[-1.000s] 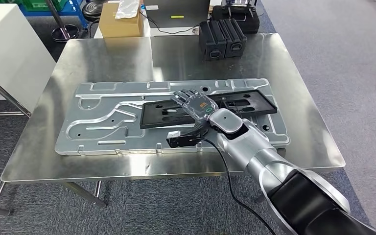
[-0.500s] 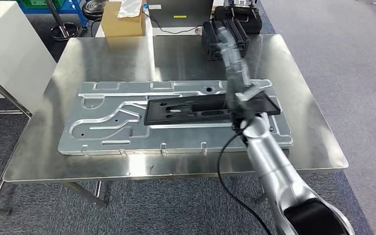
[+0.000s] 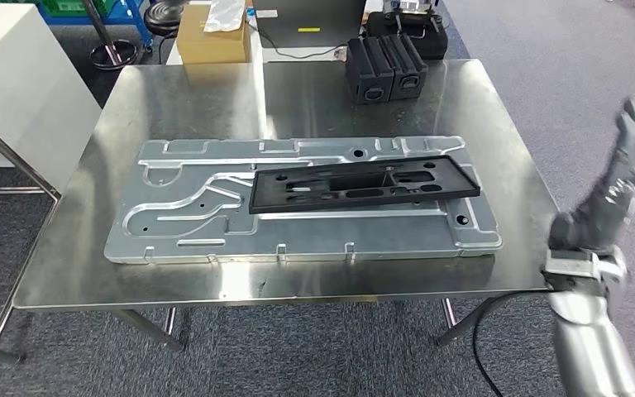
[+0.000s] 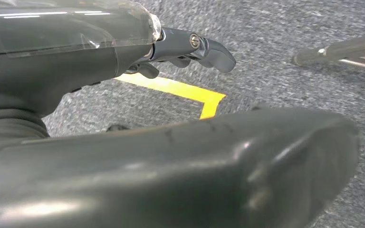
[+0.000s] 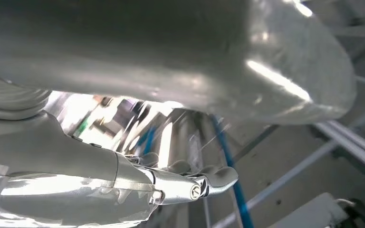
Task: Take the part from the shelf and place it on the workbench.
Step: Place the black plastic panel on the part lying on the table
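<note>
Head view: my right hand [image 3: 608, 198] is raised off the bench's [image 3: 496, 124] right edge, fingers stretched upward and apart, holding nothing as far as the blur lets me judge. Well to its left, the black part [image 3: 364, 186] lies flat on the grey plate [image 3: 190, 207]. My left hand [image 4: 123, 52] hangs over carpet, fingers loosely extended, empty.

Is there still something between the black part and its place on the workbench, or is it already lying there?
Nothing visible does. The black part already lies flat on the grey metal plate on the workbench. The right hand is raised off the table's right edge, holding nothing.
</note>
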